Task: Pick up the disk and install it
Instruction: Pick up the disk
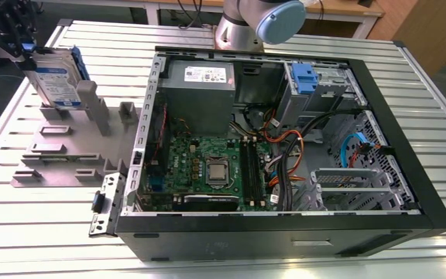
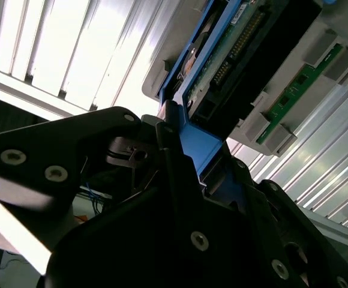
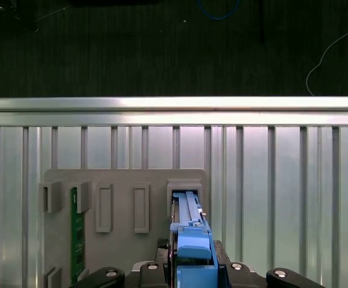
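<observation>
The disk (image 1: 56,81), a silver drive with a white-and-blue label in a blue caddy, stands on edge in a slot of the grey fixture (image 1: 60,154) at the exterior view's left. My gripper (image 1: 23,49) is at the disk's top edge, shut on the blue caddy. In the second wrist view the black fingers (image 2: 180,198) clamp the caddy's blue tab, with the disk (image 2: 240,54) reaching away from them. In the first wrist view the disk (image 3: 189,231) rises from its fixture slot (image 3: 186,186) into my gripper (image 3: 192,270).
An open computer case (image 1: 409,174) lies to the exterior view's right of the fixture, with a motherboard (image 1: 207,168), a grey power-supply box (image 1: 200,87), cables and a drive bay holding a blue caddy (image 1: 304,78). A green board (image 3: 74,234) stands in another fixture slot. The arm's base (image 1: 246,26) stands behind the case.
</observation>
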You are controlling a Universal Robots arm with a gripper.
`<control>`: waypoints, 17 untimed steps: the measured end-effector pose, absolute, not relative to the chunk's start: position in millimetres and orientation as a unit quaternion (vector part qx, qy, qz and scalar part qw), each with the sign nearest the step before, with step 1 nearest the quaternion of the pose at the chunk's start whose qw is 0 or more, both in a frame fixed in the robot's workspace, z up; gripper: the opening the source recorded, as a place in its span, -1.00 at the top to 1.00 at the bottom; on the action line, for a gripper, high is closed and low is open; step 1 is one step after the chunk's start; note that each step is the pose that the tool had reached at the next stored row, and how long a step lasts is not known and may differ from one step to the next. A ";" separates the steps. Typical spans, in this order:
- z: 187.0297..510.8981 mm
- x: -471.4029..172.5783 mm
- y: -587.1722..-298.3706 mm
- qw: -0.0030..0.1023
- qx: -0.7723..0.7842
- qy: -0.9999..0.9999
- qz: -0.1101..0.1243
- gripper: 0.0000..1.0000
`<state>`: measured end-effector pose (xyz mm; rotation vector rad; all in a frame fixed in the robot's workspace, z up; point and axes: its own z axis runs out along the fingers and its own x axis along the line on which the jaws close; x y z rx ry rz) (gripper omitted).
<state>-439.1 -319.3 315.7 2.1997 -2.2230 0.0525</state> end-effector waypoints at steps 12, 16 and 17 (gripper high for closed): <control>318.1 -439.1 -319.3 0.007 0.703 -0.711 0.017 0.27; 318.9 -439.1 -319.3 0.007 0.703 -0.711 0.017 0.27; 319.3 -439.1 -319.3 0.007 0.703 -0.711 0.017 0.27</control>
